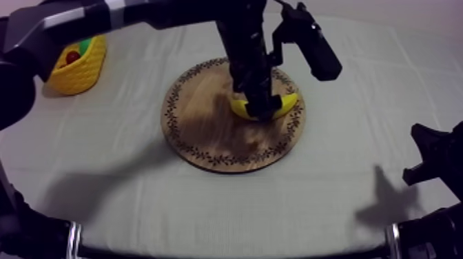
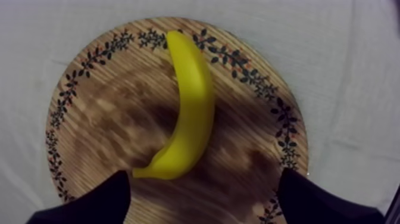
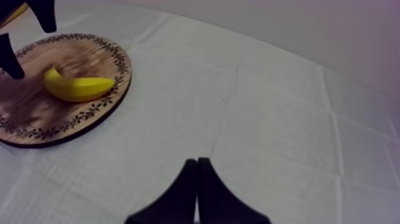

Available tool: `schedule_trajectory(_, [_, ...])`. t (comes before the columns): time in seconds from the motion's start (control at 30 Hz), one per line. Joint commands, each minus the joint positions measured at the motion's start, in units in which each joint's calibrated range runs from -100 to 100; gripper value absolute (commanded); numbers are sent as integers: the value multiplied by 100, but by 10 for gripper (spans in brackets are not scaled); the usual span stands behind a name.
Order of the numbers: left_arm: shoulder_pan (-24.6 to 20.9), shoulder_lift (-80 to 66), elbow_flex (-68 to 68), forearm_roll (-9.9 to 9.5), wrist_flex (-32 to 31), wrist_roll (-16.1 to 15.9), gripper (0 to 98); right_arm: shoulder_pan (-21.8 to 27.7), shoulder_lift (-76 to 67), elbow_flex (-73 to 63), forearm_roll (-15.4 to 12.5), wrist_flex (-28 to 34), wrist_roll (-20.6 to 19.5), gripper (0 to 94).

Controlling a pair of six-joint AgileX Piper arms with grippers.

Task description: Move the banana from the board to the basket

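The left gripper (image 2: 203, 180) hung open over the banana (image 2: 193, 104) on the board (image 2: 98, 128) — probably light and slippery, best pinched round its middle.

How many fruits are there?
3: a banana on the board, a small red fruit and a green fruit in the basket. More may hide deeper in it.

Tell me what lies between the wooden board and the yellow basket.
Only bare cloth lies between the wooden board and the yellow basket, as the top view shows.
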Motion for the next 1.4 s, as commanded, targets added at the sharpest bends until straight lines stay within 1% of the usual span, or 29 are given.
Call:
schedule_trajectory(0.0, [-12,184,-95,1,7,-10,943,0,3,-3,0,12,2,2])
schedule_trajectory(0.23, [-26,687,-486,29,1,-89,926,0,3,-3,0,12,2,2])
schedule_trajectory(0.53, [-2,1334,-1261,89,151,-197,875,0,3,-3,0,12,2,2])
schedule_trajectory(0.67, [5,1568,-1402,142,203,-256,860,0,3,-3,0,12,2,2])
schedule_trajectory(0.73, [3,1643,-1422,156,215,-280,834,0,3,-3,0,12,2,2])
schedule_trajectory(0.9, [-38,1748,-1429,178,229,-308,675,0,3,-3,0,12,2,2])
schedule_trajectory(1.1, [-74,1853,-1423,189,294,-323,546,0,3,-3,0,12,2,2])
schedule_trajectory(1.2, [-82,1951,-1557,196,439,-329,475,0,3,-3,0,12,2,2])
schedule_trajectory(1.37, [-26,2167,-1962,149,828,-330,291,0,3,-3,0,12,2,2])
